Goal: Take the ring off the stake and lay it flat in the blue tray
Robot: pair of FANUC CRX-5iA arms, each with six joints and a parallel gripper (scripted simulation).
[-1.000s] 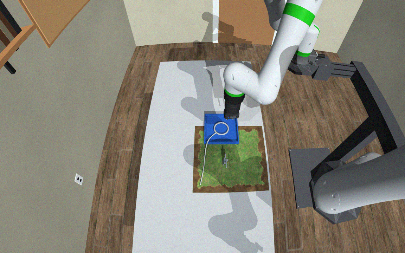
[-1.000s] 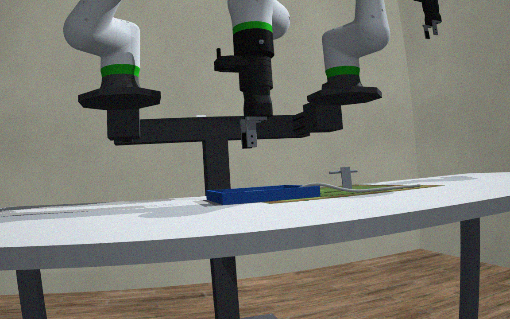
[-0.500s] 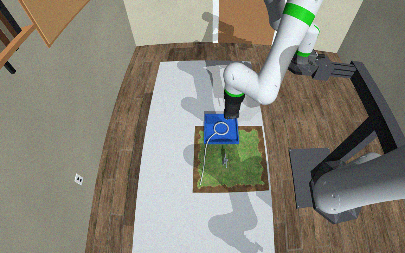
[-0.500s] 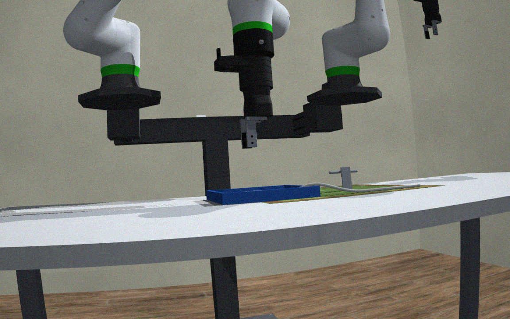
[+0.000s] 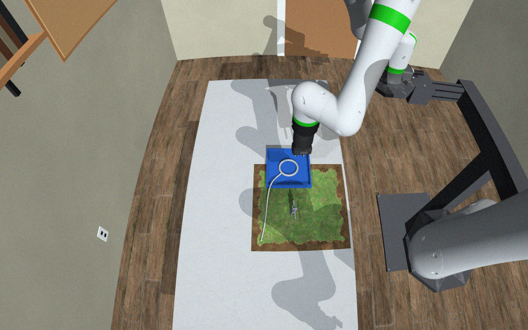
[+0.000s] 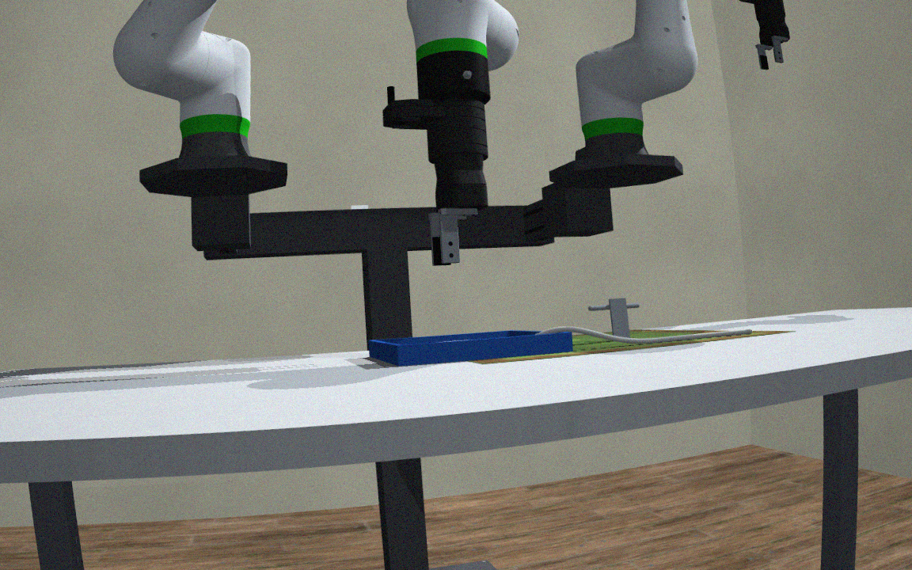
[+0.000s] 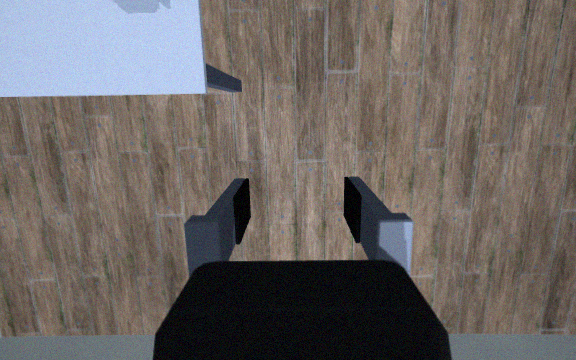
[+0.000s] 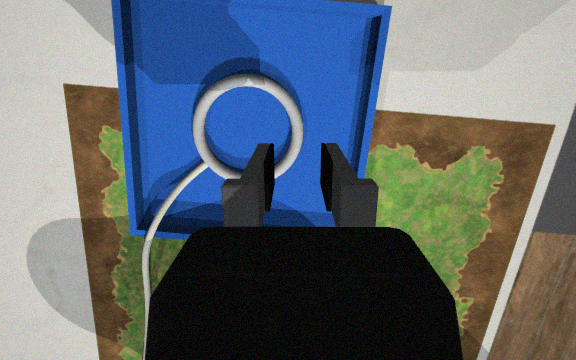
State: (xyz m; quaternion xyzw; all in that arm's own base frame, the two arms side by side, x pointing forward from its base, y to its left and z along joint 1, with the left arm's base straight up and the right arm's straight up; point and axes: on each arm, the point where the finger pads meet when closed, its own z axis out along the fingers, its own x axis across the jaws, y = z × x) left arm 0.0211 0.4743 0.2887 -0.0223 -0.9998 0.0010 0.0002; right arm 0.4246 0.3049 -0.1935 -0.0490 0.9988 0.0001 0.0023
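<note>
The pale ring (image 5: 297, 167) (image 8: 198, 128) is off the stake and looks level inside the blue tray (image 5: 310, 176) (image 6: 473, 348) (image 8: 378, 60). A shadow surrounds it; whether it touches the tray floor all round, I cannot tell. Its pale cord (image 5: 266, 205) (image 6: 644, 340) (image 8: 146, 260) runs over the tray wall onto the mat. The grey stake (image 5: 294, 209) (image 6: 618, 318) stands upright with its crossbar, bare of the ring. My right gripper (image 6: 445, 262) (image 8: 297, 164) is partly open and empty, high above the tray. My left gripper (image 6: 770, 62) (image 7: 296, 197) is wide open and empty, away from the tray.
A grass-patterned mat (image 5: 346, 242) (image 8: 80, 150) with a brown border lies on the white table (image 5: 217, 205) (image 6: 233, 418), partly under the tray. The left wrist view shows a table corner (image 7: 188, 80) and the wooden floor (image 7: 468, 175).
</note>
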